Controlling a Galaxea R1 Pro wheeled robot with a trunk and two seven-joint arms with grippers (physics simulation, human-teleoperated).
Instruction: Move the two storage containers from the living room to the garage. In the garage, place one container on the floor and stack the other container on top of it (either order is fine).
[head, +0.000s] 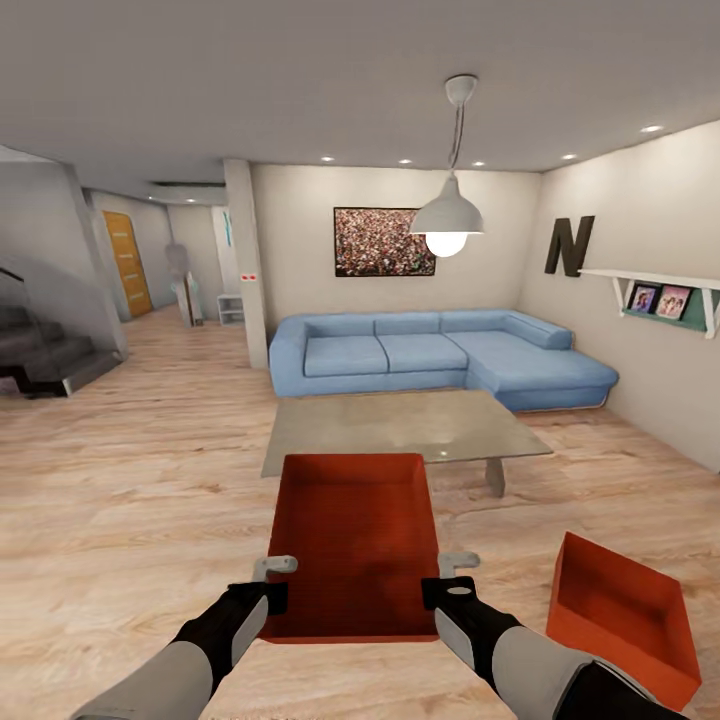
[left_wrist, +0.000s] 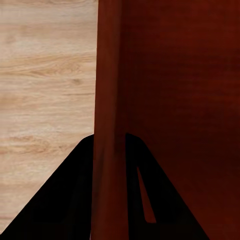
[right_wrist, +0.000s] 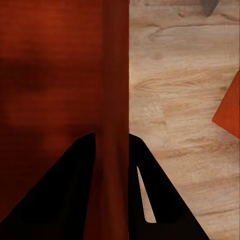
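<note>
Held container: an orange-red bin (head: 352, 545) is carried between both arms above the wood plank floor (head: 130, 480), open side up, long axis running away from the robot toward the table.
Left gripper (head: 268, 585): clamped on the bin's left wall, one finger each side of the wall (left_wrist: 107, 150).
Right gripper (head: 452, 580): clamped on the right wall likewise (right_wrist: 116, 150).
Second container (head: 622, 615): on the planks at the robot's right, apart from the held bin, turned at an angle.
Ahead: a low table (head: 400, 425) just beyond the bin's far end, then the blue corner sofa (head: 440, 355).
Left: stairs (head: 45, 350) and an orange door (head: 128, 262) down a hallway.
</note>
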